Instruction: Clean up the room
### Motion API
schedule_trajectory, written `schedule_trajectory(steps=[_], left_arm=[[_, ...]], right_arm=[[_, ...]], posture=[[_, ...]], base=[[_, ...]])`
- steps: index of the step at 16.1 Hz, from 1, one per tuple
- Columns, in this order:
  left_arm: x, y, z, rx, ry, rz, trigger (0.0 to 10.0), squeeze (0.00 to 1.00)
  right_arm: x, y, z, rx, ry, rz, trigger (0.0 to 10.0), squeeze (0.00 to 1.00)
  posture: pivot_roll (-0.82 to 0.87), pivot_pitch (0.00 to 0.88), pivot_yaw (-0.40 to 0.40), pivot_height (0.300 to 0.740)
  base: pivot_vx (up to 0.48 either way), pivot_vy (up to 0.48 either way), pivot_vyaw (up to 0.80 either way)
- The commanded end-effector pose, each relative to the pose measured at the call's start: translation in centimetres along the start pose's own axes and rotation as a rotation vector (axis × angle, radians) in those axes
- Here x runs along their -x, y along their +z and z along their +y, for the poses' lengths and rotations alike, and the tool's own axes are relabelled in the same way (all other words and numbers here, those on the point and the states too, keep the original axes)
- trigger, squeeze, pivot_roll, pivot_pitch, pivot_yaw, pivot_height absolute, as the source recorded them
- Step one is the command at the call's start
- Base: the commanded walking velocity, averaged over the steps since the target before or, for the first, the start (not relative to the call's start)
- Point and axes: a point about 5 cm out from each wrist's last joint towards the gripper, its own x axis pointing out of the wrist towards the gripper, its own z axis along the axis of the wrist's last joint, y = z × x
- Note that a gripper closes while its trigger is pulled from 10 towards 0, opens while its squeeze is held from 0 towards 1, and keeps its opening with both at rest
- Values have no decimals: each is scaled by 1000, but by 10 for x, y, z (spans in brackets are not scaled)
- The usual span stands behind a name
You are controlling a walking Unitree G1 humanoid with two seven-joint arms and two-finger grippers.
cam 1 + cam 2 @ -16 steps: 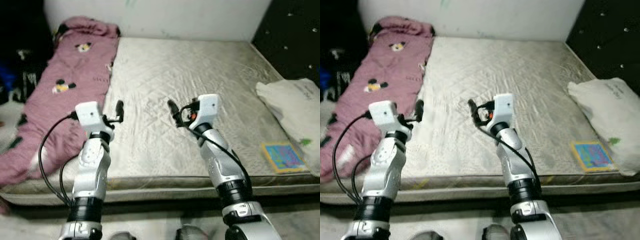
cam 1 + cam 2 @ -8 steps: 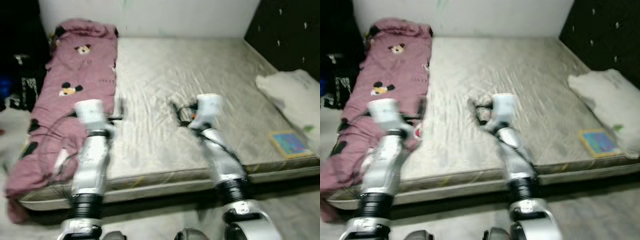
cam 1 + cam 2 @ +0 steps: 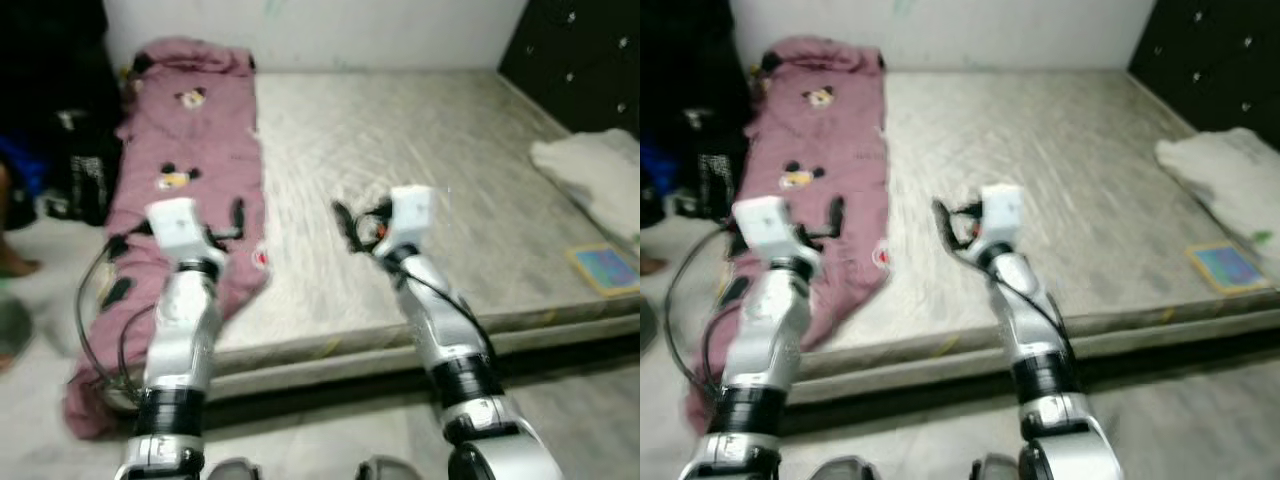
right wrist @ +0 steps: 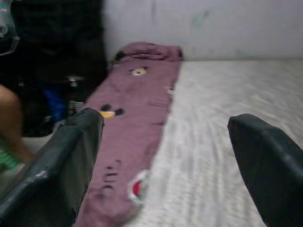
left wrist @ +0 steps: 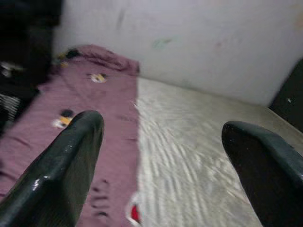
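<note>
While both arms reach forward over the near edge of the mattress (image 3: 420,180), bare pale floor (image 3: 330,440) runs along the bed's near side and widens out at the left. The left gripper (image 3: 238,215) hangs above the pink blanket (image 3: 190,170), its two black fingers (image 5: 61,175) spread wide apart and holding nothing. The right gripper (image 3: 345,225) hovers over the bare grey quilted surface near the middle of the bed, its fingers (image 4: 66,161) likewise parted and empty.

The pink blanket, printed with small cartoon figures, lies in a long strip down the left side of the mattress, from the far wall to the near left corner, where its end spills over the edge and droops toward the floor. Left of the bed, dark bags or clothes (image 3: 75,160) crowd the floor against a black background, and a person's bare foot (image 3: 15,265) shows at the left margin.

On the right side of the mattress a small colourful book (image 3: 605,268) lies close to the near edge, with a white pillow (image 3: 590,170) just beyond it, next to the dark studded headboard (image 3: 585,50). The broad middle of the mattress is open up to the white wall (image 3: 380,25) at the far side.
</note>
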Motion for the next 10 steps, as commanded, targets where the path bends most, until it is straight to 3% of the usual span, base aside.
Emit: schedule_trajectory(steps=[1, 6, 10], left_arm=[[0, -2, -10, 1, -21, 11, 10000, 0], [0, -2, -8, -27, -11, 6, 10000, 0], [1, 1, -10, -19, -46, -14, 10000, 0]], right_arm=[[2, 4, -11, 7, -25, -16, 10000, 0], [2, 4, -8, 0, -19, -18, 10000, 0], [1, 5, -6, 25, 2, -25, 10000, 0]], posture=[[-79, 0, -27, 740], [-75, 0, -24, 740], [-73, 0, -20, 740]], base=[[0, 480, 0], [0, 460, 0], [0, 0, 116]])
